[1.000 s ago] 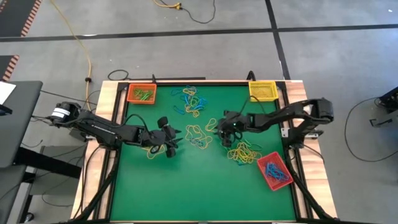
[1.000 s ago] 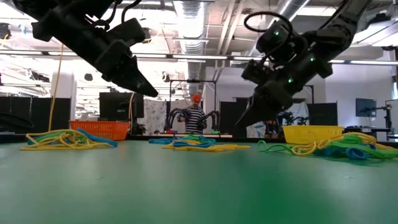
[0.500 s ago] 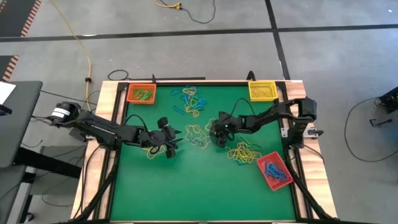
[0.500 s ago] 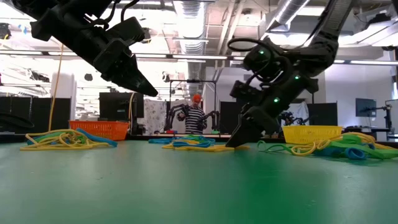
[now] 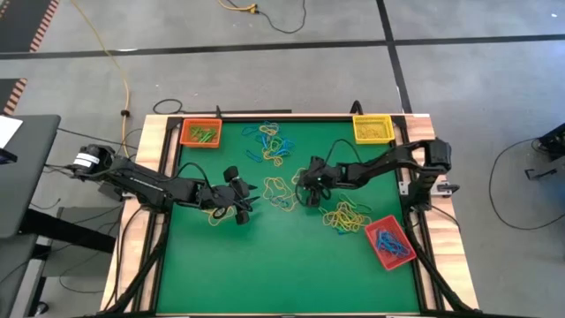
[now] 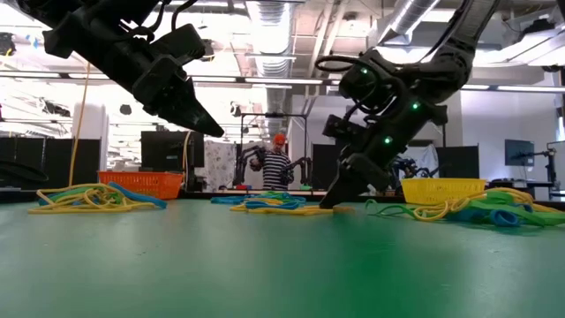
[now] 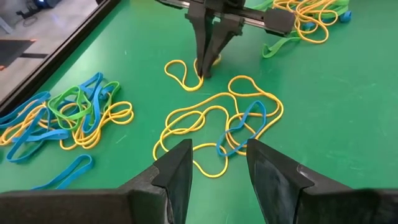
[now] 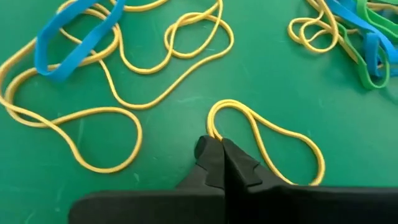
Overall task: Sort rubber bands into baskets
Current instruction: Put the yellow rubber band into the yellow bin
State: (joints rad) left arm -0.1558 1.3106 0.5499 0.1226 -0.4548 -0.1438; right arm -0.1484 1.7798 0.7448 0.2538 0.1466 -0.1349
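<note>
No legible text or labels anywhere.

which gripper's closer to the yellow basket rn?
Right. The right gripper sits mid-table, diagonally off the yellow basket in the far right corner. The left gripper hovers farther away, left of centre.

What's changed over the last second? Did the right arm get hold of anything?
The right hand shifted slightly near the table's middle, came down to the mat and shut on a yellow rubber band at the edge of the central tangle. The band has not been lifted. The left hand stayed open, hovering in place. The baskets and other piles look unchanged.
</note>
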